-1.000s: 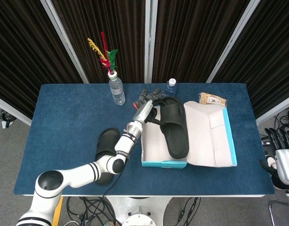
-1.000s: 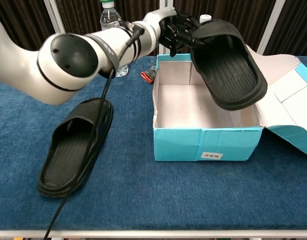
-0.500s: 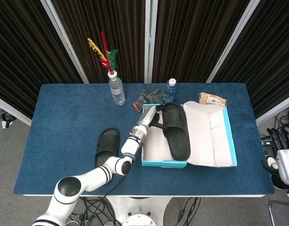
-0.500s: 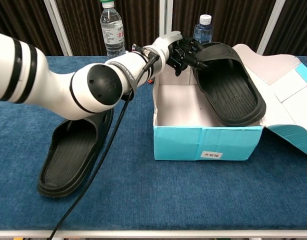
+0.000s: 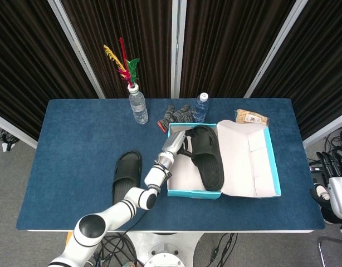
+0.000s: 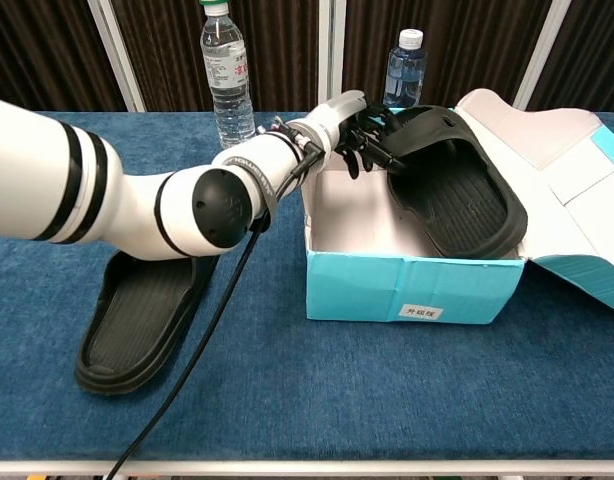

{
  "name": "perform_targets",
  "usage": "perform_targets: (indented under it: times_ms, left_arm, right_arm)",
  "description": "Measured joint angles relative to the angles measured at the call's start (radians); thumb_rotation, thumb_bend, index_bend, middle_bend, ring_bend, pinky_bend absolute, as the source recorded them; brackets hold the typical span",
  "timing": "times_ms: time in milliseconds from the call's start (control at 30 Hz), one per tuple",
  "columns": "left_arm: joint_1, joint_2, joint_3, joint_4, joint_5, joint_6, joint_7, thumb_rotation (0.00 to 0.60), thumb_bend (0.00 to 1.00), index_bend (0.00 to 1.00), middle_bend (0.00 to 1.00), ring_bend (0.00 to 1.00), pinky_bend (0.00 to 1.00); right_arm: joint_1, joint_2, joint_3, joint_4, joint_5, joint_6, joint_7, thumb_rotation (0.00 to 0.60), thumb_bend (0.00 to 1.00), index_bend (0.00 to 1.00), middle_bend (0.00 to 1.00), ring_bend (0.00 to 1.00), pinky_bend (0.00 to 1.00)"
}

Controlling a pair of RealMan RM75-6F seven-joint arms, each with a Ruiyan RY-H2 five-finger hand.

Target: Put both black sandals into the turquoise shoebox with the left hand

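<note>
— What lies before you, starting with the biggest thing?

— A blue cloth-covered table (image 5: 76, 144), backed by dark curtains. On it sits the turquoise cardboard shoebox (image 6: 407, 290), open, its pale lid (image 5: 254, 161) folded flat toward my right. My white left arm with black bands (image 6: 137, 205) reaches from the near left edge of the table up to the box's far left corner.

— And the sandals?

— One black rubber slide sandal (image 6: 457, 190) is inside the shoebox, sole ribs facing up in the chest view, its heel end propped toward the front wall and its strap end raised at the far rim. The other black rubber slide sandal (image 5: 126, 177) lies flat on the table left of the box, apart from it, partly behind my forearm in the chest view.

— What is your left hand doing?

— My left hand (image 6: 362, 125) grips the strap end of the sandal in the box, dark fingers (image 6: 375, 150) curled around its edge.

— Your right hand?

— My right hand (image 5: 337, 179) hangs off the table's right edge in the head view; whether it is clenched or slack, I cannot tell.

— Anything smaller?

— Two clear plastic water bottles: one (image 5: 138, 105) holding red, yellow and green feathers (image 5: 122, 61), one with a blue label (image 6: 404, 72) just behind the box. Grey knit gloves (image 5: 176, 115) lie between them, and a wrapped snack packet (image 5: 251, 117) rests at the far right.
</note>
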Motion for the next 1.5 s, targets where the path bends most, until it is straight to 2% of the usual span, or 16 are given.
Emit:
perform_targets:
  times_ms: [500,600,667,767,833,933,1033,1200,1300,1500]
  left_arm:
    - [0.014,-0.009,0.060,0.008,-0.024,0.004,0.136,0.600,0.00,0.38,0.41,0.61,0.63]
    - [0.012,-0.009,0.075,0.002,-0.034,0.021,0.159,0.600,0.00,0.36,0.37,0.57,0.62]
    - [0.011,-0.009,0.083,-0.004,-0.037,0.027,0.167,0.600,0.00,0.27,0.26,0.47,0.57]
    - [0.010,-0.009,0.086,-0.009,-0.035,0.038,0.169,0.600,0.00,0.11,0.08,0.21,0.47]
    - [0.011,-0.009,0.090,-0.014,-0.029,0.058,0.173,0.600,0.00,0.08,0.01,0.06,0.39]
    - [0.013,-0.008,0.097,-0.021,-0.009,0.099,0.180,0.600,0.00,0.06,0.00,0.00,0.32]
    - [0.022,-0.002,0.103,-0.037,0.020,0.134,0.186,0.600,0.00,0.05,0.00,0.00,0.29]
    - [0.056,0.046,0.117,-0.123,0.052,0.174,0.212,0.600,0.00,0.04,0.00,0.00,0.28]
    - [0.086,0.099,0.125,-0.215,0.062,0.194,0.251,0.600,0.00,0.04,0.00,0.00,0.28]
    - [0.165,0.277,0.143,-0.511,0.046,0.218,0.387,0.600,0.00,0.04,0.00,0.00,0.27]
  right_arm:
    - [-0.004,0.008,-0.001,-0.016,-0.006,0.007,-0.008,0.600,0.10,0.03,0.09,0.00,0.06]
    - [-0.005,0.009,-0.001,-0.018,-0.007,0.009,-0.008,0.600,0.10,0.03,0.09,0.00,0.06]
    - [-0.006,0.010,-0.001,-0.019,-0.007,0.011,-0.008,0.600,0.10,0.03,0.09,0.00,0.06]
    - [-0.009,0.011,-0.002,-0.018,-0.009,0.015,-0.005,0.600,0.10,0.03,0.09,0.00,0.06]
    - [-0.009,0.011,-0.002,-0.018,-0.010,0.016,-0.003,0.600,0.10,0.03,0.09,0.00,0.06]
    - [-0.012,0.011,-0.003,-0.017,-0.014,0.020,0.002,0.600,0.10,0.03,0.09,0.00,0.06]
    - [-0.015,0.010,-0.004,-0.015,-0.018,0.026,0.006,0.600,0.10,0.03,0.09,0.00,0.06]
    - [-0.014,0.008,-0.004,-0.010,-0.027,0.028,0.014,0.600,0.11,0.03,0.09,0.00,0.06]
    - [-0.010,0.006,-0.004,-0.008,-0.034,0.026,0.016,0.600,0.12,0.03,0.09,0.00,0.06]
    - [-0.005,0.003,-0.004,-0.003,-0.047,0.026,0.023,0.600,0.12,0.03,0.09,0.00,0.06]
